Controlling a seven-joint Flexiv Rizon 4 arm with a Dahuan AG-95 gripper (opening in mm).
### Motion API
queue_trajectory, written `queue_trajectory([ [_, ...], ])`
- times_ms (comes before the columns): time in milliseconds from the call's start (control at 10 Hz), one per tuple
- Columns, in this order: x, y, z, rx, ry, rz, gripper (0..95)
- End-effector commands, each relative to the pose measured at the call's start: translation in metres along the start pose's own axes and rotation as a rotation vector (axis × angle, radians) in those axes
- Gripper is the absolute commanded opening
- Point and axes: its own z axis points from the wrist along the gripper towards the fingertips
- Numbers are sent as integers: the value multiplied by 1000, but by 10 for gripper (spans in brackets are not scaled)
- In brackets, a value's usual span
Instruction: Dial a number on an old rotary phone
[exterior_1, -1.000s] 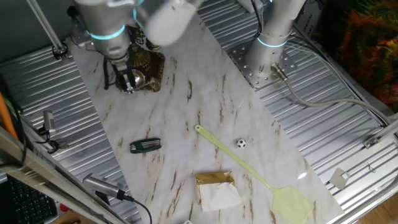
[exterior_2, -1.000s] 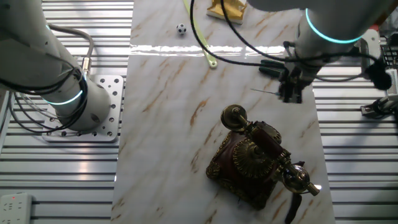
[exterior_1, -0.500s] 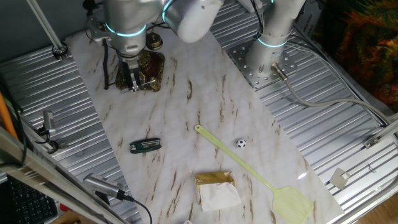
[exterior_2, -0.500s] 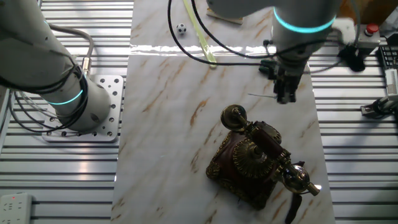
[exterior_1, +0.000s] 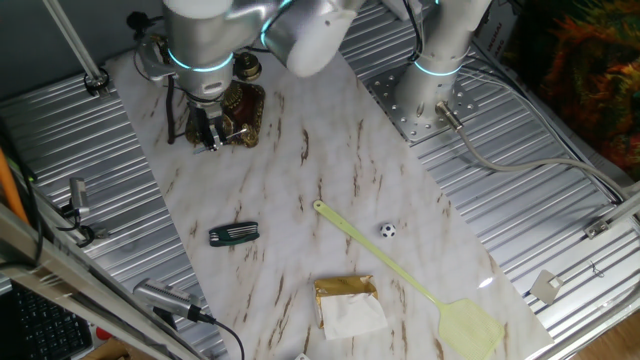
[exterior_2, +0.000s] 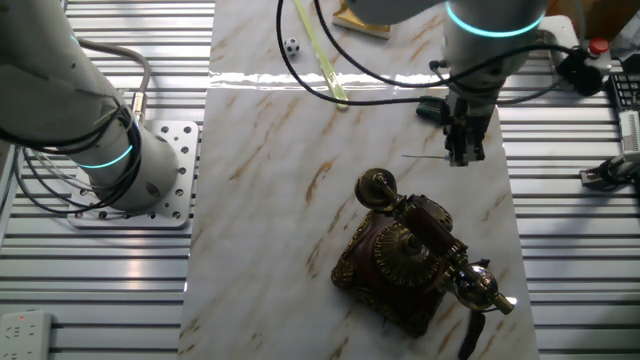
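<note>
The old rotary phone (exterior_2: 408, 258) stands on the marble sheet, dark brown and brass, with its round dial (exterior_2: 400, 250) facing up and the handset (exterior_2: 430, 240) lying across the cradle. In the one fixed view the phone (exterior_1: 240, 112) sits at the far left and is partly hidden behind my arm. My gripper (exterior_2: 463, 155) points down with its fingers together and a thin silver rod held between them. It hangs off the phone's side, a short way from the handset's round end (exterior_2: 376, 186), and touches nothing else. In the one fixed view the gripper (exterior_1: 208, 138) overlaps the phone's front left edge.
A dark green-handled tool (exterior_1: 233, 234) lies on the sheet. Further on are a small black-and-white ball (exterior_1: 387, 230), a yellow-green fly swatter (exterior_1: 405, 272) and a gold and white packet (exterior_1: 348, 303). A second arm's base (exterior_1: 428, 92) stands on the ribbed metal table.
The wrist has swung and its body shifted above the phone. The fingertips drifted only a little sideways and stay beside the phone. The phone has not moved.
</note>
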Motion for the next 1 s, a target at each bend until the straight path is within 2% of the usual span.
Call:
queue_trajectory([
  [100,0,1,0,-15,-12,43,0],
  [700,1,2,0,-14,-21,48,0],
  [1000,1,4,0,-14,-35,54,0],
])
